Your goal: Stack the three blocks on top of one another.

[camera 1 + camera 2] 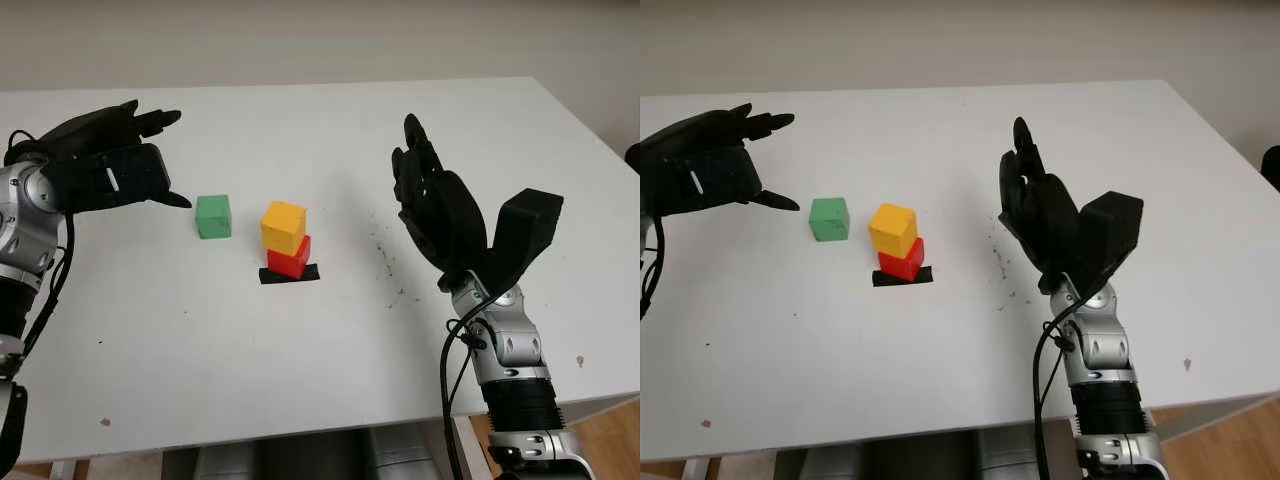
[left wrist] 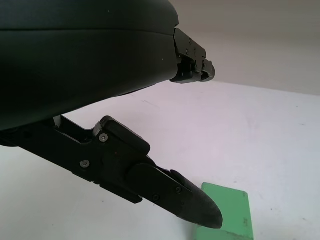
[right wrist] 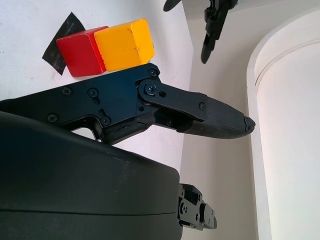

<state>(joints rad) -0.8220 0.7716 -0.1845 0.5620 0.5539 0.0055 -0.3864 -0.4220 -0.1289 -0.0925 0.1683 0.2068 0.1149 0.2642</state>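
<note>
The left hand (image 1: 110, 160) is open and holds nothing, above the table (image 1: 300, 380) just beside the green block (image 1: 213, 216), which lies toward the middle from it. Further that way the yellow block (image 1: 283, 227) sits on the red block (image 1: 290, 257). The right hand (image 1: 440, 205), also open, is on the far side of this stack, so I judge the left is nearer to the green one

A yellow block (image 1: 893, 229) sits atop a red block (image 1: 902, 259) on a black patch (image 1: 902, 277) on the white counter (image 1: 940, 340). A green block (image 1: 829, 218) stands just left of the stack. The left hand (image 1: 715, 160), open, hovers left of the green block; the right hand (image 1: 1045, 215), open, is raised right of the stack.
</note>
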